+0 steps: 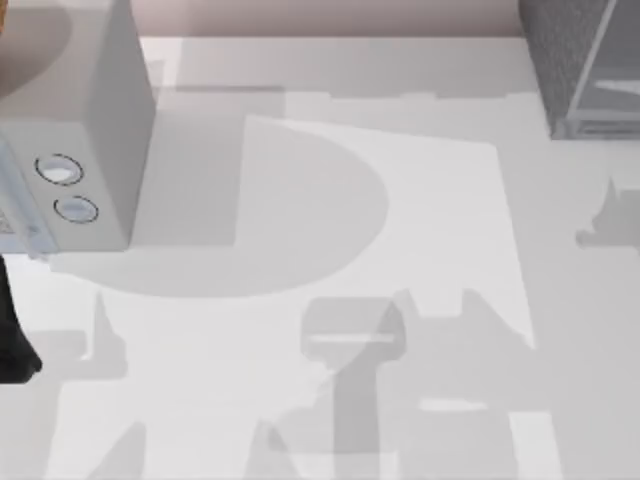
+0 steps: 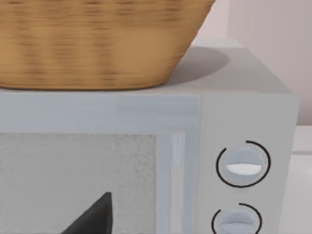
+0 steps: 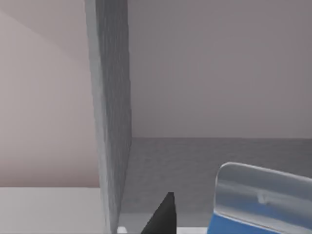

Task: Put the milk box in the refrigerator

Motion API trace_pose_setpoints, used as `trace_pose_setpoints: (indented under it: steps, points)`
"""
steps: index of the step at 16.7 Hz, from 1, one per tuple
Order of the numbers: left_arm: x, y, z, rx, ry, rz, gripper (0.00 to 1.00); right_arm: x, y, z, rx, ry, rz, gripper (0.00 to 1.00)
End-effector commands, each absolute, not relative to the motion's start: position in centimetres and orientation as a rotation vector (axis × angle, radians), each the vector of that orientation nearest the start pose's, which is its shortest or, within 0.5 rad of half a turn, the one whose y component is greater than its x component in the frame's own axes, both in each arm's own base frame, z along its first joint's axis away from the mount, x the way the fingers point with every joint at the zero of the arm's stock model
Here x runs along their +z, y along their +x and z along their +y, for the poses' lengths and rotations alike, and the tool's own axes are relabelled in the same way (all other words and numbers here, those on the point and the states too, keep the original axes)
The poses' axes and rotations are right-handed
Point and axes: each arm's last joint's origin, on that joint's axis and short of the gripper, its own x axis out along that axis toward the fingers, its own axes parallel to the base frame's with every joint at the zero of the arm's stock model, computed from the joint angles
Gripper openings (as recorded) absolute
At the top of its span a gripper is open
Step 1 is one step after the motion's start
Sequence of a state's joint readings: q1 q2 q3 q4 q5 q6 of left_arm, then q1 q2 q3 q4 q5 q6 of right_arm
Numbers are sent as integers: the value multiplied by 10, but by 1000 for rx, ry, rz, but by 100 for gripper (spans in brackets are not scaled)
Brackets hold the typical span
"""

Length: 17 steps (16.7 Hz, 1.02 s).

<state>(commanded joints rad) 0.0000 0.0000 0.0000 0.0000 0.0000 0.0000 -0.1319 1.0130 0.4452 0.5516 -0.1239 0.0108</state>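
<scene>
Facing the refrigerator (image 3: 114, 122), the right gripper (image 3: 195, 222) carries the milk box (image 3: 258, 204); grip width unclear.

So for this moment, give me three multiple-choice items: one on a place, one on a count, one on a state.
1. Where is the basket?
A. on the microwave
B. on the table
C. inside the refrigerator

2. How many round dials does the microwave have?
A. one
B. two
C. four

3. How does the milk box sit in the right wrist view?
A. level
B. tilted
C. upside down

Answers: 1 A, it rests on the grey top; 2 B, one above the other; 3 B, its top edge slants, near the refrigerator wall.
</scene>
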Motion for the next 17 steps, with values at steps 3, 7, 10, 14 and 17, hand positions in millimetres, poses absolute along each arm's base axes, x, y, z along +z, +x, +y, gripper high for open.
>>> trace_pose_setpoints:
  steps: [3, 7, 10, 14, 17]
  points:
    - [160, 106, -1, 0, 0, 0, 100, 238, 278, -42, 0, 0, -3, 0]
    - [160, 106, -1, 0, 0, 0, 100, 203, 345, -68, 1, -1, -14, 0]
    - [160, 106, -1, 0, 0, 0, 100, 163, 379, -86, 3, 1, -9, 0]
    - [160, 106, -1, 0, 0, 0, 100, 120, 401, -101, 4, 3, 0, 0]
    - [160, 106, -1, 0, 0, 0, 100, 111, 405, -104, 4, 4, 1, 0]
